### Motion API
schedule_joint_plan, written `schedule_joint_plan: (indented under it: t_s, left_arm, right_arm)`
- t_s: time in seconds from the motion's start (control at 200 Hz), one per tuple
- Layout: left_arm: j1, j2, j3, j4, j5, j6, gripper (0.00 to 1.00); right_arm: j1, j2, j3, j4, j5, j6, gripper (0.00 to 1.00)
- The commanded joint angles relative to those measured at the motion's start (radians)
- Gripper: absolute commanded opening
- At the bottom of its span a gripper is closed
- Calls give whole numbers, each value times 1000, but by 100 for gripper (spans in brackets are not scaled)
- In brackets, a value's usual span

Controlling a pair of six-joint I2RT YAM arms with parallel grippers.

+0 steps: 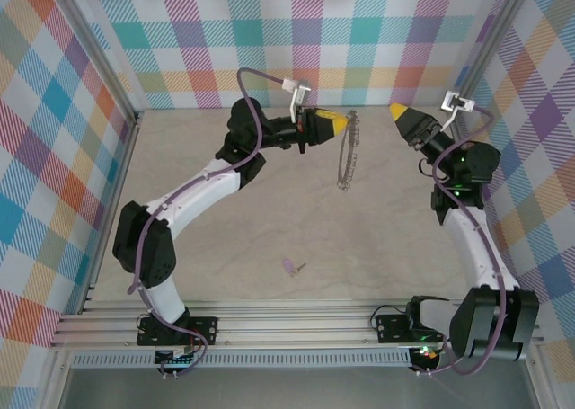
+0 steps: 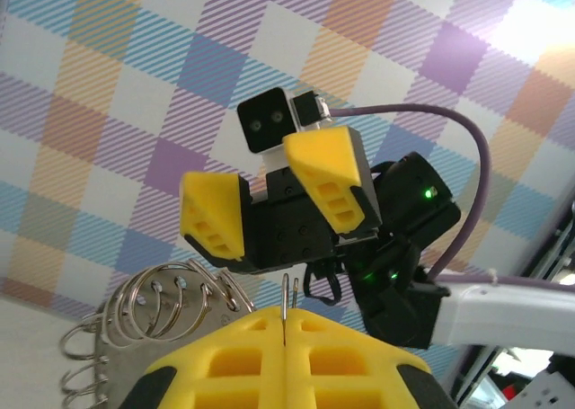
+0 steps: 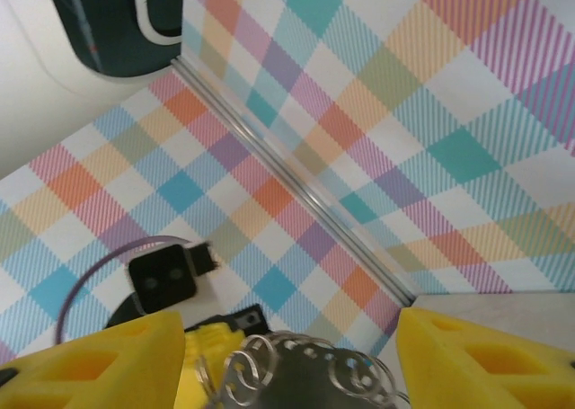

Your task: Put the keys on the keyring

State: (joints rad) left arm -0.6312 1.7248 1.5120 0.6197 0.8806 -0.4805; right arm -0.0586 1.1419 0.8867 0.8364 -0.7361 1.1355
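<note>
The keyring [image 1: 346, 157] hangs edge-on above the back of the table, a thin grey hoop fringed with small silvery loops. My left gripper [image 1: 340, 121] is shut on its top rim; in the left wrist view the yellow fingers [image 2: 225, 364] pinch the thin wire, with the keyring's loops [image 2: 148, 310] to the left. My right gripper [image 1: 398, 112] hovers to the right of the ring, apart from it and open. In the right wrist view its fingers [image 3: 99, 364] stand wide either side of the keyring [image 3: 305, 373]. The lilac-headed key [image 1: 288, 266] lies on the table near the front, far from both grippers.
Checked walls enclose the table [image 1: 269, 211] at the back and both sides. An aluminium rail [image 1: 296, 324] runs along the near edge by the arm bases. The right gripper [image 2: 269, 202] faces the left wrist camera, open.
</note>
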Motion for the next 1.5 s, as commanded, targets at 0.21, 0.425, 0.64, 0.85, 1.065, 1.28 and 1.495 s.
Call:
schedule_joint_plan:
  t_s: [0.21, 0.425, 0.64, 0.85, 1.065, 1.28, 1.495]
  left_arm:
    - [-27, -140, 27, -232, -13, 469, 0]
    - [-59, -187, 18, -360, -69, 690, 0]
    - [-71, -188, 17, -402, -95, 764, 0]
    - [-73, -180, 13, -415, -136, 772, 0]
    - [-70, -180, 11, -433, -208, 722, 0]
    - [-47, -197, -16, -446, -279, 677, 0]
    - [5, -253, -57, -488, -351, 680, 0]
  right_arm:
    - [-2, -73, -107, -264, 31, -117, 65]
    - [-2, -52, -176, -249, 28, -100, 64]
    - [-1, -32, -200, -254, 22, -109, 65]
    - [34, -29, -228, -335, 24, -154, 64]
    - [175, -19, -272, -469, 81, -232, 64]
    - [377, -12, -294, -664, 196, -330, 63]
    - [536, -8, -367, -725, 294, -343, 61]
